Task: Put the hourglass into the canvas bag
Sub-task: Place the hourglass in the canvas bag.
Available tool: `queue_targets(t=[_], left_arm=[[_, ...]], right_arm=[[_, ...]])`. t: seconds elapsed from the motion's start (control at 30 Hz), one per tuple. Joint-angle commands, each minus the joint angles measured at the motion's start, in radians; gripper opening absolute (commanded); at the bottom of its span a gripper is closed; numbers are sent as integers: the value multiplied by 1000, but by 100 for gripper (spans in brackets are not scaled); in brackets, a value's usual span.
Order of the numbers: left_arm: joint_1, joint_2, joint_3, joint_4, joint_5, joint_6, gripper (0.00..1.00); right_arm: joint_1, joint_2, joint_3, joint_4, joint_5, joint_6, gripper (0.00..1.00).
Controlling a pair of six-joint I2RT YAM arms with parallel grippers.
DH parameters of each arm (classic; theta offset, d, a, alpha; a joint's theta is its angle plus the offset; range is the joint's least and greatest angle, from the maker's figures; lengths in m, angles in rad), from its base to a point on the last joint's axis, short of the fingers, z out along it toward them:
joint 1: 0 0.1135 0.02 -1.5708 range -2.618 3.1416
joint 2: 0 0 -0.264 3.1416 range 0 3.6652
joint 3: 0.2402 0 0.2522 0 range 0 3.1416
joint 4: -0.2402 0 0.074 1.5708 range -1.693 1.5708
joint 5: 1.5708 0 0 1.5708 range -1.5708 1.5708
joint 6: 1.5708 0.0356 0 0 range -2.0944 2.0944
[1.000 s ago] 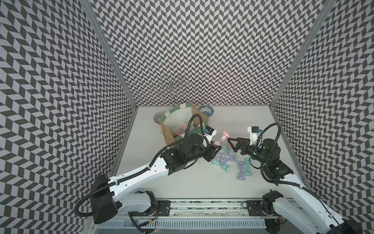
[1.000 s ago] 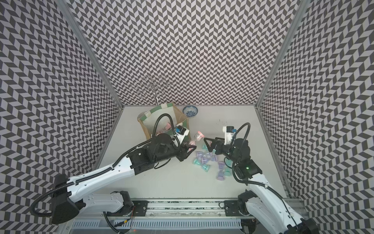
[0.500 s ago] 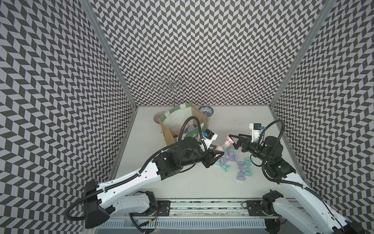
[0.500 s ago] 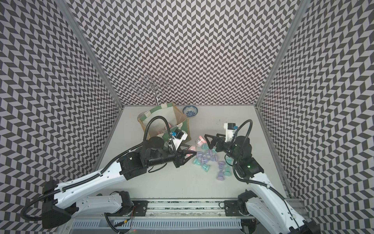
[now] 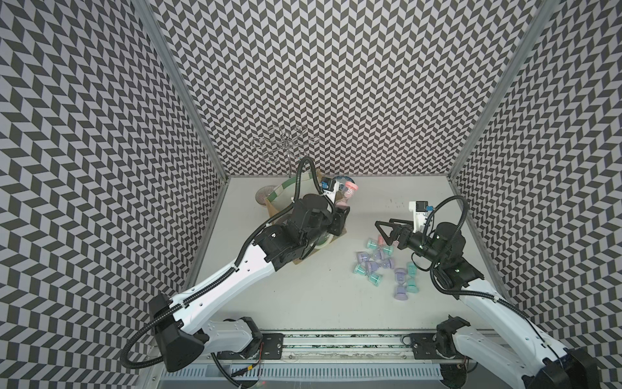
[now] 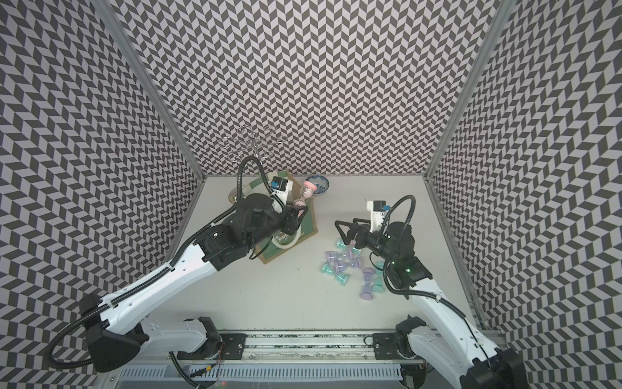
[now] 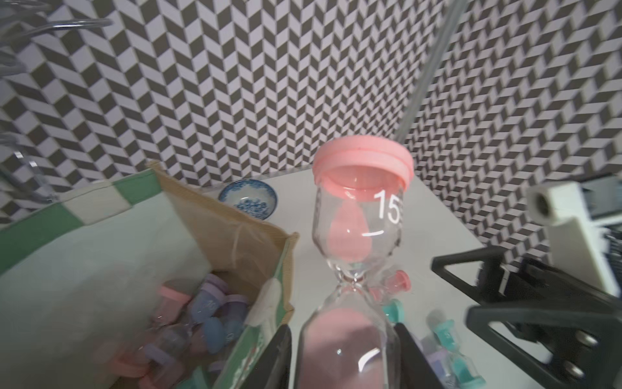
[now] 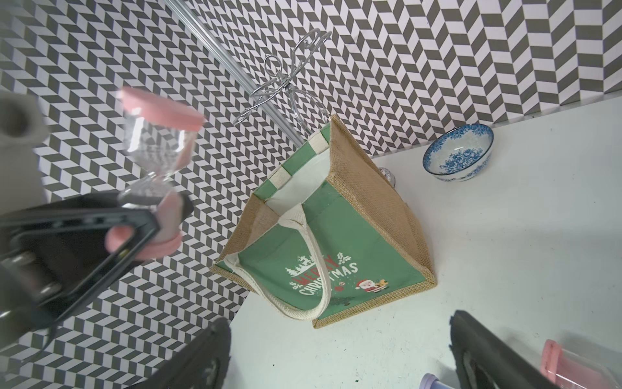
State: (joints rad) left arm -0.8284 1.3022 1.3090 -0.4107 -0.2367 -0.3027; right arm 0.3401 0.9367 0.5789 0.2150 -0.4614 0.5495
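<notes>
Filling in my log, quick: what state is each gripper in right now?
Left gripper: closed, holding the pink hourglass.
Right gripper: open, holding nothing.

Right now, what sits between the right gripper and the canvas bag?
Only bare table between the right gripper and the canvas bag; both top views and the right wrist view show it.

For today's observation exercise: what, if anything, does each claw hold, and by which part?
The left claw grips the pink hourglass by its lower glass bulb. The right claw is open and holds nothing.
</notes>
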Motion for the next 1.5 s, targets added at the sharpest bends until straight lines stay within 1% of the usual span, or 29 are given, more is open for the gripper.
queue_targets(t=[0.0, 0.1, 0.23, 0.33, 0.37, 0.43, 0.53, 0.73, 0.9, 1.07, 1.2, 1.33, 1.47], left_arm=[[66, 65, 59, -89, -67, 16, 24], [136, 111, 82, -93, -71, 26, 24], [244, 181, 103, -82, 8, 45, 24], [314, 235, 128, -87, 34, 56, 24], [339, 254, 138, -88, 62, 59, 24], [375, 292, 153, -91, 106, 62, 24], [404, 345, 167, -97, 104, 72, 24], [423, 413, 151, -108, 75, 67, 25], [425, 445, 104, -90, 83, 53, 25], [424, 472, 72, -76, 83, 45, 28], [424, 478, 56, -71, 84, 40, 32], [426, 469, 30, -62, 75, 35, 39], [425, 477, 30, -65, 95, 34, 43]], right_arm=[[16, 16, 32, 109, -40, -7, 99], [32, 43, 49, 115, -48, -23, 99], [73, 81, 74, 118, -43, -54, 99], [109, 108, 104, 95, -39, -88, 99], [120, 115, 112, 87, -32, -100, 99], [134, 122, 116, 81, -25, -107, 99], [141, 133, 122, 84, -31, -114, 99], [160, 165, 130, 92, -33, -118, 99], [176, 188, 137, 95, -21, -116, 99], [178, 192, 133, 90, -7, -121, 99], [178, 194, 127, 92, -3, -114, 99], [177, 190, 124, 92, 3, -114, 99], [178, 182, 120, 92, 10, -107, 99]])
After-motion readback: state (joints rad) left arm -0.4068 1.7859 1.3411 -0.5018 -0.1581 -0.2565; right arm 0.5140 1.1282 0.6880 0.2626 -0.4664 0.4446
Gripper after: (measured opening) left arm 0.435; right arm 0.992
